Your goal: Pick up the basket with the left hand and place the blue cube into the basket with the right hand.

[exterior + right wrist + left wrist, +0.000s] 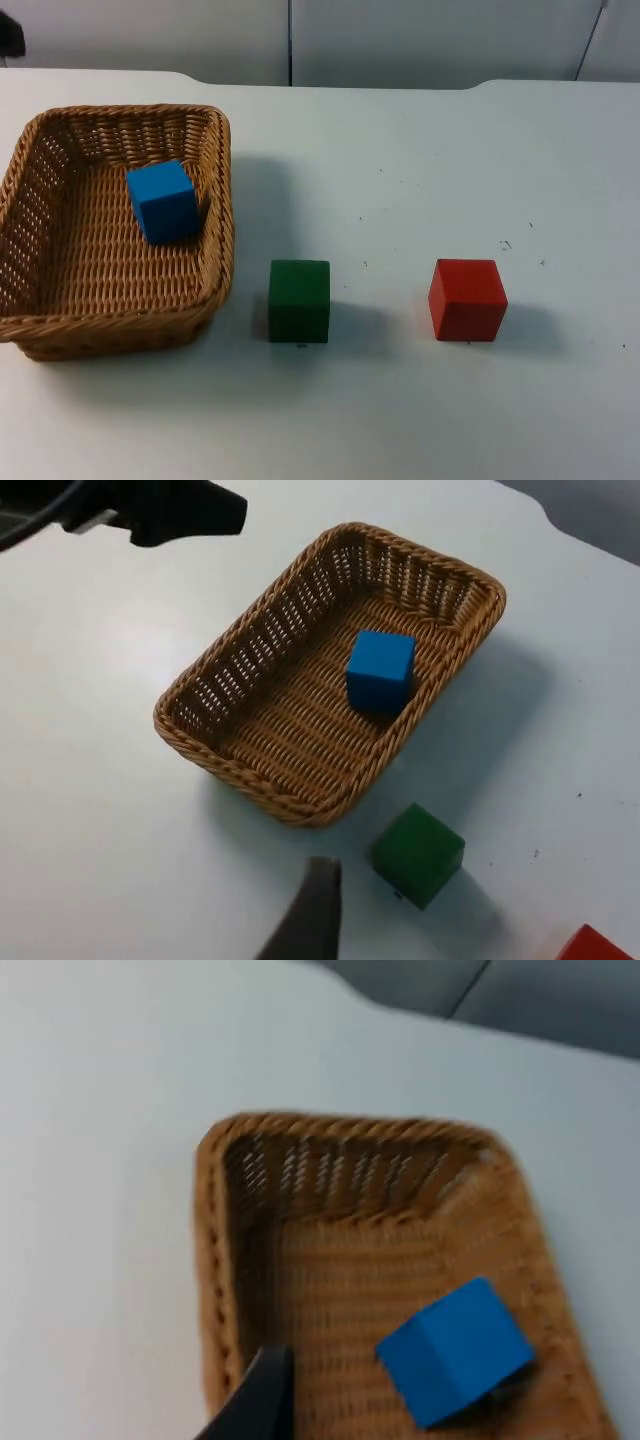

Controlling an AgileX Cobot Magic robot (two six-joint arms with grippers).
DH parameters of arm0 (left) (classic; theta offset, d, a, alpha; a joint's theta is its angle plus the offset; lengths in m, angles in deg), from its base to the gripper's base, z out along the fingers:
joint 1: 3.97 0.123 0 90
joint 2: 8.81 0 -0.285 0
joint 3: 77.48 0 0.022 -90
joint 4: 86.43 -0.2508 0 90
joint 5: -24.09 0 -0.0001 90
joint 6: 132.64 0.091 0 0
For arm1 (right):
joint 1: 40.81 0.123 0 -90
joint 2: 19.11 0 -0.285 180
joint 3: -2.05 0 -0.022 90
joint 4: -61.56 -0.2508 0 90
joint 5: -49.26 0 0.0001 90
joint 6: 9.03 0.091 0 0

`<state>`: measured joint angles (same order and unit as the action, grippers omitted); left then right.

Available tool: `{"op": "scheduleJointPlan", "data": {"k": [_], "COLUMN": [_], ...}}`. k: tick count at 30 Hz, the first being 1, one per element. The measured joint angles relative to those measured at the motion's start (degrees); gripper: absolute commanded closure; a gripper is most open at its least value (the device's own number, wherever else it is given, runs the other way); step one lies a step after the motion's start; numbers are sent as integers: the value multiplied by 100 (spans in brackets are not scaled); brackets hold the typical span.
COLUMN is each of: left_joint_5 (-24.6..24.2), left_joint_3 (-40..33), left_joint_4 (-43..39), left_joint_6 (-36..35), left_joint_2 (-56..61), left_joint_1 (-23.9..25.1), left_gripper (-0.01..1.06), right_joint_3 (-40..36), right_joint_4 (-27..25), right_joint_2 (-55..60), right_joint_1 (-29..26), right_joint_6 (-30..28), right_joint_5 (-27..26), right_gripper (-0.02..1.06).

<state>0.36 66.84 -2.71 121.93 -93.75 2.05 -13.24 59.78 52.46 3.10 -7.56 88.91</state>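
A woven wicker basket (110, 322) rests on the white table at the left. The blue cube (162, 200) lies inside it, toward the far right wall. From the left wrist view I look down into the basket (340, 1128) with the blue cube (455, 1350) on its floor; my left gripper (255, 1400) hangs above the basket, apart from it. In the right wrist view the basket (280, 805) holds the blue cube (380, 670), and my right gripper (310, 910) hovers high over the table near the green cube. The left gripper (185, 510) is raised beyond the basket.
A green cube (299, 300) stands just right of the basket's near corner, and a red cube (467, 299) lies farther right. The grey partition wall (400, 40) closes the table's far edge. The green cube (418, 852) and red cube (598, 945) sit well below my right gripper.
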Motion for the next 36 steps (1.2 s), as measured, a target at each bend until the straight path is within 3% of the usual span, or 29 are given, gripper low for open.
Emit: {"op": "scheduleJointPlan", "data": {"k": [7,11,12,16,17,19,26,32,36], "left_joint_5": [-559,-881,-881,-1320,-1320,-1419,-1938,-2552,-3145], "left_joint_3": [0,0,0,-10,-10,-132,-904,-1018,-1018], "left_joint_4": [-515,-1902,-1902,-3499,-3499,-4128,-4709,-5330,-6025], "left_joint_6": [-774,-2075,-2075,-3528,-3528,-4227,-5065,-5461,-6229], "left_joint_2": [1358,2429,2429,3530,3530,4277,5887,6835,7442], "left_joint_1": [0,0,0,0,0,0,0,0,0], "left_gripper": [0,0,0,0,0,0,0,0,0], "right_joint_3": [0,0,0,-5,-5,-163,-1158,-1683,-2016], "right_joint_4": [127,254,254,293,293,293,293,293,293], "right_joint_2": [0,0,0,-13,-13,-75,-524,-1055,-1691], "right_joint_1": [0,0,0,0,0,0,0,0,0], "right_joint_6": [0,-11,-11,-113,-113,-147,-198,-211,-211], "right_joint_5": [-83,-97,-97,-137,-137,-343,-994,-1044,-1079], "right_gripper": [22,22,22,22,22,22,22,22,22]}}
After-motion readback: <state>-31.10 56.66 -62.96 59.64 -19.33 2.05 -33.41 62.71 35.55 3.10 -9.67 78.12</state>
